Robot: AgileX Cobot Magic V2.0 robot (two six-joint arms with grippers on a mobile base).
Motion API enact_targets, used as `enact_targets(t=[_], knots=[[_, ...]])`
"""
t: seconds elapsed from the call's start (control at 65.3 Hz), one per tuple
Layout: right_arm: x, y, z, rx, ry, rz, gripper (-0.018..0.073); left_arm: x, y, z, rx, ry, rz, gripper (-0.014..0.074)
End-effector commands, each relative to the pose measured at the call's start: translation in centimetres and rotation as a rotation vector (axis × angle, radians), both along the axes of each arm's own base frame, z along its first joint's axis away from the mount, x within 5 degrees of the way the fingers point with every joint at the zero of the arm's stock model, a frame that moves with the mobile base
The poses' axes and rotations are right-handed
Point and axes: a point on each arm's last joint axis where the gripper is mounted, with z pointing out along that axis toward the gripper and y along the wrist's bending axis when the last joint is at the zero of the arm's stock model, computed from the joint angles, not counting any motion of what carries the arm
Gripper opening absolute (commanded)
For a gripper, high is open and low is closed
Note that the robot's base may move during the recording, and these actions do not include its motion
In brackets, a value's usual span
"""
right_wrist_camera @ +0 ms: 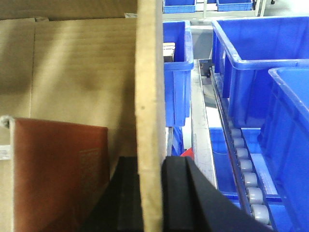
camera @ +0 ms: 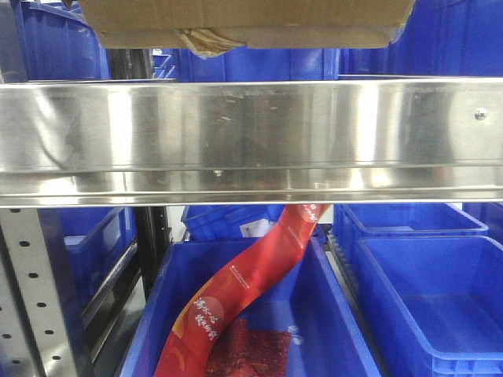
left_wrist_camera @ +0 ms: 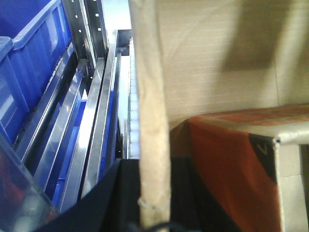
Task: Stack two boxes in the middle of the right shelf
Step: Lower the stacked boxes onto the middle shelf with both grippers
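Your left gripper (left_wrist_camera: pixel 153 212) and right gripper (right_wrist_camera: pixel 150 198) each pinch a side wall of the carton (camera: pixel 244 20), held level between both arms above the shelf rail (camera: pixel 251 141); a red box (right_wrist_camera: pixel 58 174) sits inside.

Shiny stainless shelf rail (camera: pixel 251 137) across the front view, spanning full width, bolt head at right end. Cardboard box (camera: pixel 244 20) just above the rail, flat underside showing, a flap of tape hanging at its lower edge; contact with the shelf not discernible. Below the rail, lower level loaded with blue bins (camera: pixel 428 294) side by side; centre bin (camera: pixel 314 314) holding a red printed bag (camera: pixel 236 302), curved and leaning up toward the rail. Perforated upright post (camera: pixel 27 298) at lower left. Roller track (right_wrist_camera: pixel 246 176) beside bins in right wrist view.
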Motion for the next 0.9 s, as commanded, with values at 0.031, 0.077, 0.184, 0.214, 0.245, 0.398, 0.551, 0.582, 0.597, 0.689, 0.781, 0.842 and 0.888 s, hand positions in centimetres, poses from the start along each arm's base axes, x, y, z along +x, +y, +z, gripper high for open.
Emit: enact_targets(t=[0.031,0.077,0.184,0.214,0.245,0.398,0.551,0.582,0.597,0.689,0.781,0.842,0.888], knots=[[-0.4,-0.3,1.4,-0.004,-0.082,0.01,-0.0155,-0.6,0.2,1.3,-0.005,-0.063,-0.013,-0.0111],[-0.4,-0.3,1.4,-0.004,-0.082,0.01,-0.0155,-0.6,0.2,1.3,-0.005,-0.063,-0.013,-0.0111],[-0.4,-0.3,1.2,0.0,-0.055,0.001,-0.0155,-0.7,0.2,1.1,-0.022,-0.041,-0.014,-0.0111],[-0.5,-0.3,1.0,0.017,-0.03,-0.005,-0.0155,-0.7,0.1,0.9,-0.045,-0.021,-0.016,-0.0111],[-0.6,-0.2,0.6,0.047,0.009,-0.009,-0.0155,-0.9,-0.1,0.6,-0.076,0.018,-0.021,-0.0111],[-1.2,-0.4,-1.1,0.107,0.215,-0.06,-0.0155,-1.2,0.0,-0.7,-0.085,0.156,0.019,-0.0111],[-1.6,-0.6,-1.7,0.092,0.284,-0.089,-0.0155,-0.7,0.0,-1.7,-0.056,0.213,0.046,-0.0111],[-1.6,-0.6,-1.7,0.092,0.286,-0.09,-0.0155,-0.6,-0.1,-1.9,-0.054,0.217,0.046,-0.0111],[-1.6,-0.6,-1.7,0.092,0.286,-0.09,-0.0155,-0.5,-0.2,-1.9,-0.053,0.217,0.045,-0.0111],[-1.6,-0.6,-1.7,0.092,0.286,-0.09,-0.0155,-0.1,-0.3,-2.1,-0.043,0.202,0.042,-0.0111],[-1.5,-0.6,-1.7,0.093,0.282,-0.088,-0.0155,0.1,-0.4,-1.8,-0.046,0.165,0.027,-0.0111],[-1.5,-0.6,-1.7,0.093,0.28,-0.087,-0.0155,0.2,-0.5,-1.6,-0.049,0.145,0.017,-0.0111],[-1.5,-0.6,-1.7,0.093,0.28,-0.087,-0.0155,0.2,-0.5,-1.6,-0.051,0.139,0.014,-0.0111]])
